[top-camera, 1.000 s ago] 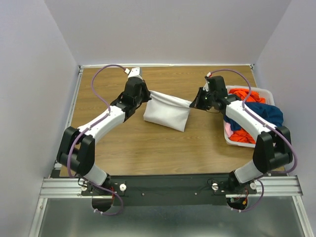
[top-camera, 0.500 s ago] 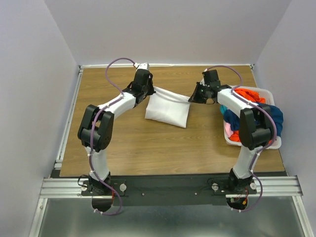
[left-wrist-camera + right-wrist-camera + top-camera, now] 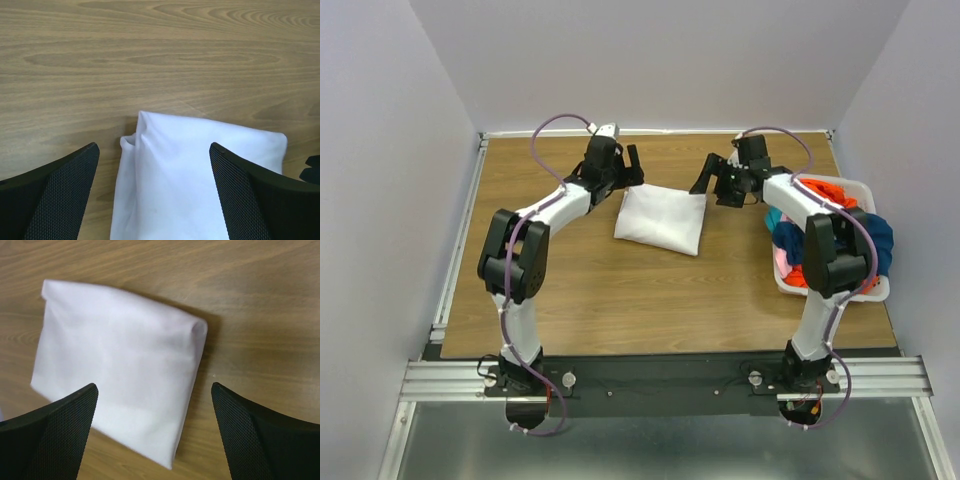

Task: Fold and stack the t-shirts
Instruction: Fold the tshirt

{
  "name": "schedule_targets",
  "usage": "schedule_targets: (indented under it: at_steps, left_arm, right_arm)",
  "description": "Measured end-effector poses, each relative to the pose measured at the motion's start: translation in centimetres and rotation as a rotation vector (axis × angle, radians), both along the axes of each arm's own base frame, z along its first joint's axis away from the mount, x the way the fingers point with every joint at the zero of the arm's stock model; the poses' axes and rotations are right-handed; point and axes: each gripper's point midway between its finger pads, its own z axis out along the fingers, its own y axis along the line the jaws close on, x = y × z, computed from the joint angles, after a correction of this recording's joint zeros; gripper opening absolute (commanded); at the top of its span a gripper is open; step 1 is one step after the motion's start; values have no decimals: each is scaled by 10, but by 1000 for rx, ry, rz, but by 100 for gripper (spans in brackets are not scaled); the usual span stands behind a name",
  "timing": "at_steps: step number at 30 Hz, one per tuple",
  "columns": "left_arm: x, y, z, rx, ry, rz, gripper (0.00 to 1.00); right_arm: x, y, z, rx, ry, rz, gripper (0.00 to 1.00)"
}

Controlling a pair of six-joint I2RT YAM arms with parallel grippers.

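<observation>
A folded white t-shirt (image 3: 660,220) lies flat on the wooden table (image 3: 600,290), toward the back middle. My left gripper (image 3: 628,172) hovers open just above its far left corner, with nothing between the fingers. The left wrist view has the shirt (image 3: 200,175) under the open left gripper (image 3: 154,147), apart from both pads. At the shirt's far right corner my right gripper (image 3: 710,185) is also open and empty. In the right wrist view the shirt (image 3: 115,365) lies below the right gripper (image 3: 154,387).
A white plastic bin (image 3: 861,187) stands at the table's right edge. It holds crumpled orange (image 3: 817,192), dark blue (image 3: 860,228) and pink (image 3: 783,262) t-shirts. The right forearm passes over the bin's near side. A metal rail (image 3: 460,230) borders the left edge.
Both grippers held the white t-shirt's far corners and carried it back. They have now opened and let go, and the shirt has settled flat.
</observation>
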Motion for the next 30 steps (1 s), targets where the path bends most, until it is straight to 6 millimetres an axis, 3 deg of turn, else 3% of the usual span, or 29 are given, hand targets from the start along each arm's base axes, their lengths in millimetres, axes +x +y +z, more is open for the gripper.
schedule_targets:
  at_steps: [5, 8, 12, 15, 23, 27, 30]
  left_arm:
    - [-37, -17, 17, -52, -16, -75, 98]
    - [-56, -34, 22, -94, -22, -139, 98]
    - [-82, -48, -3, -120, 33, -209, 98]
    - [-97, -45, -28, -115, 94, -219, 98]
    - [-121, -25, -76, -62, 201, -181, 98]
    - [-126, -19, -73, -56, 196, -166, 98]
    - [-127, -14, -56, -50, 172, -147, 98]
  right_arm:
    - [-27, 6, 25, 53, -32, 35, 100]
    - [-43, 22, 34, 115, -47, 92, 100]
    - [-60, 44, 21, 168, -3, 159, 100]
    - [-64, 54, 8, 189, 28, 191, 100]
    - [-66, 54, -35, 170, 120, 184, 100]
    - [-66, 54, -36, 170, 119, 185, 100]
    - [-65, 54, -19, 174, 82, 190, 100]
